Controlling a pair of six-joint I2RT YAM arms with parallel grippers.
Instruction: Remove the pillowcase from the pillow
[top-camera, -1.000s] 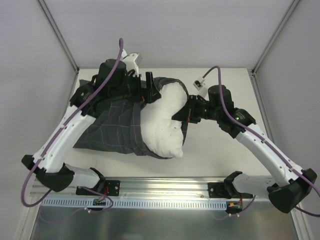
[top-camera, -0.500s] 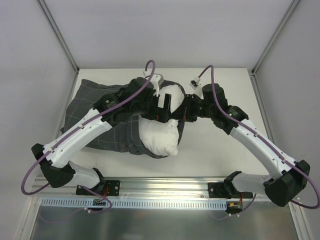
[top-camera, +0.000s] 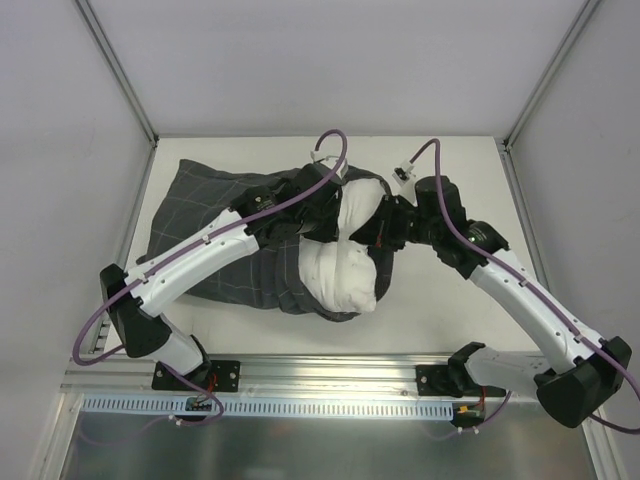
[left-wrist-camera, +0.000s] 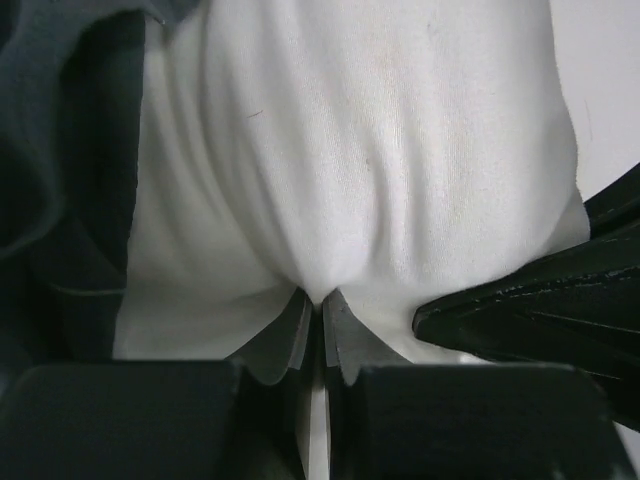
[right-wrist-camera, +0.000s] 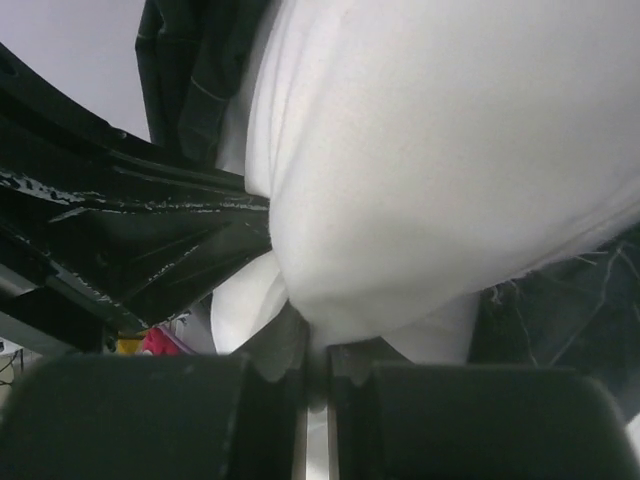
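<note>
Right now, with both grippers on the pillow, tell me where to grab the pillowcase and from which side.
Probably take the pillowcase by its empty left end: it lies flat and slack there, while the pillow sticks out on the right. Come from above at the left edge and pull left. The left gripper must release the pillow first; the right gripper can anchor it.

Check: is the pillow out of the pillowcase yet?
Partly: the pillow shows bare on the right; its rest sits inside the pillowcase.
</note>
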